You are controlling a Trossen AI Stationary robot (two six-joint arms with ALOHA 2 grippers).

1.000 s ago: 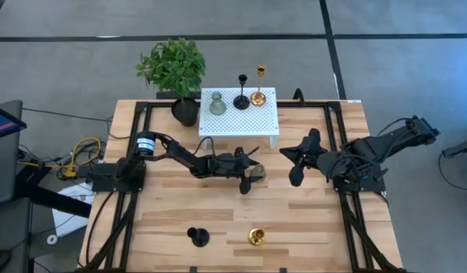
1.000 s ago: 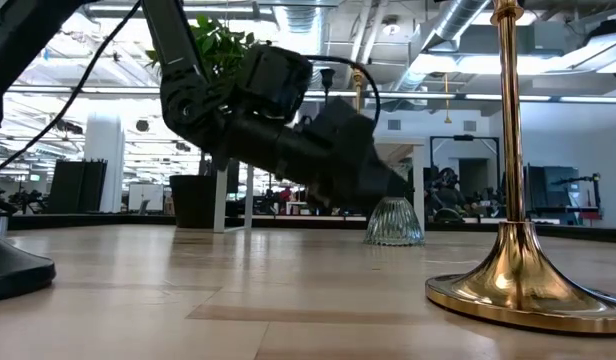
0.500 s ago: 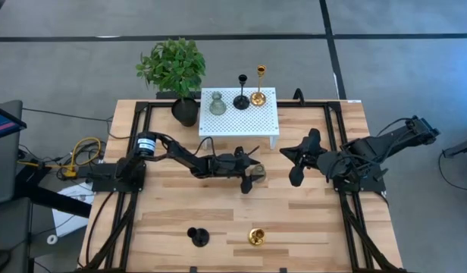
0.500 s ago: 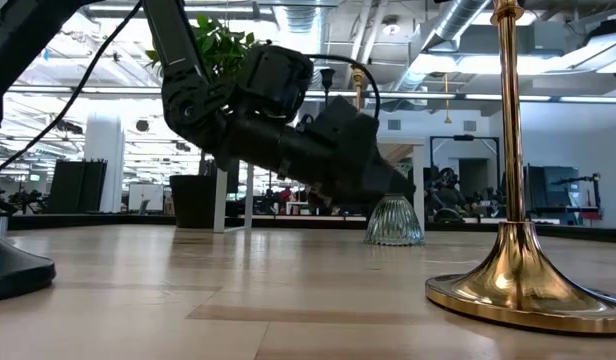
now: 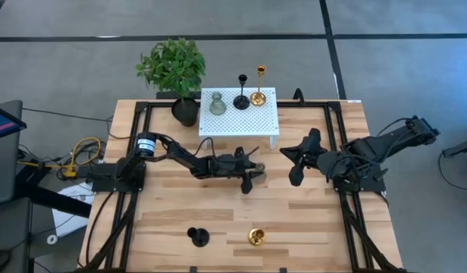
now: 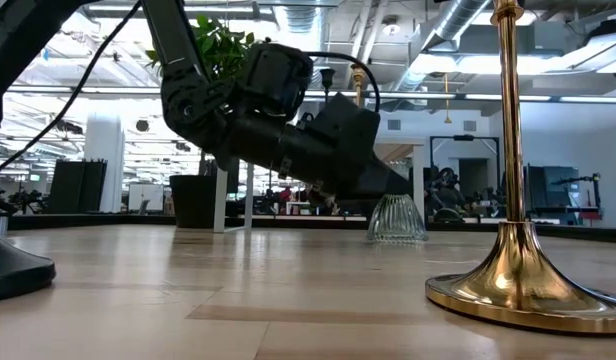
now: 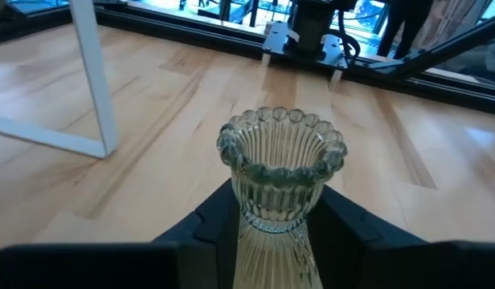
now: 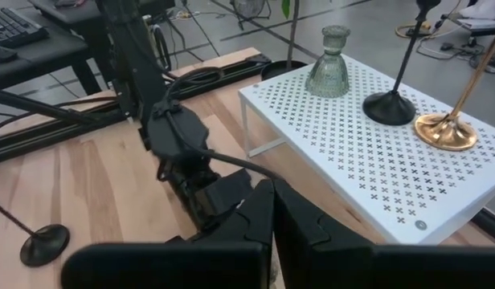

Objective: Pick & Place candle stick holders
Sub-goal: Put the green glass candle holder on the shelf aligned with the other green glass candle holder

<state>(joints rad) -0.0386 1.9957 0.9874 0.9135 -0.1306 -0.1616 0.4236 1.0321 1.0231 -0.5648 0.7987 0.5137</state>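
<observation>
A grey-green ribbed glass candle stick holder point(image 7: 281, 164) stands on its flared base point(image 6: 394, 222) on the table's middle. My left gripper point(image 5: 252, 173) is shut on it, reaching level from the table's left. A second glass holder point(image 5: 217, 104), a black one point(image 5: 241, 98) and a gold one point(image 5: 258, 95) stand on the white shelf point(image 5: 267, 121). Another black holder point(image 5: 197, 236) and another gold one point(image 5: 255, 236) stand near the front edge. My right gripper point(image 5: 296, 161) waits shut to the right, raised above the table. My left gripper pinches the glass holder's narrow neck point(image 7: 272, 223), just under the beaded cup, between its two fingers point(image 7: 219, 221). The fingers come level from the table's left, one on each side. The holder stays upright with its base on the table.
A black plant pot with green leaves point(image 5: 180, 76) stands at the shelf's left end. The shelf's white leg point(image 7: 99, 88) stands close beside the held holder. The gold holder point(image 6: 513, 200) rises near the front edge. Bare wood lies between the middle and the front pair.
My left gripper has shut its fingers onto the glass holder's neck without shifting its place. The holder has stayed upright on the table.
</observation>
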